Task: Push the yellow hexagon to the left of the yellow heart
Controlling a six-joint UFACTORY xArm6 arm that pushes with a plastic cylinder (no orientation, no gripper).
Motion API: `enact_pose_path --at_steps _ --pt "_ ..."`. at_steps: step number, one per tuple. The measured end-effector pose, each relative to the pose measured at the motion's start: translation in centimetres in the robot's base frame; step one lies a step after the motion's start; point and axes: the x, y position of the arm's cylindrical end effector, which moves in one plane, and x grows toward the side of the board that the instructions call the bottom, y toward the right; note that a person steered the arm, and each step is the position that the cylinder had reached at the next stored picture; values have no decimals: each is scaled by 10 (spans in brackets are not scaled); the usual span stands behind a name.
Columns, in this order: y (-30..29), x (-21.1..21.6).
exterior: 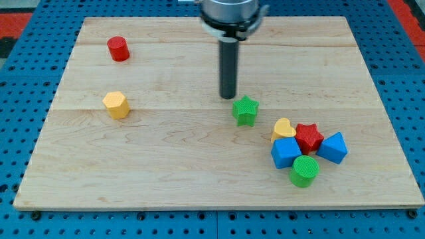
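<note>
The yellow hexagon point(116, 104) sits on the left part of the wooden board point(166, 159). The yellow heart point(284, 127) lies at the right, at the upper left of a tight cluster of blocks. My tip point(228, 97) is near the board's middle, far right of the hexagon and just up-left of a green star point(245, 110), close to it. The heart is to the right and below the tip.
A red cylinder point(118, 48) stands at the upper left. The cluster holds a red star point(309, 137), a blue cube point(286, 153), a blue block point(333, 147) and a green cylinder point(305, 170). The board lies on a blue pegboard surface.
</note>
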Motion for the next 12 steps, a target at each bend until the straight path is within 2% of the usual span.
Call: enact_pose_path --at_steps 1,2,3,4,5,6,7,8,9,10,11,12 --pt "12 60" --pt "3 26" --pt "-54 -44" --pt "-180 -56" --pt "-250 -1" --pt "-203 67" --pt "-130 73" --pt "-220 53" --pt "-194 16" --pt "-80 45" --pt "-17 78" --pt "-87 57"
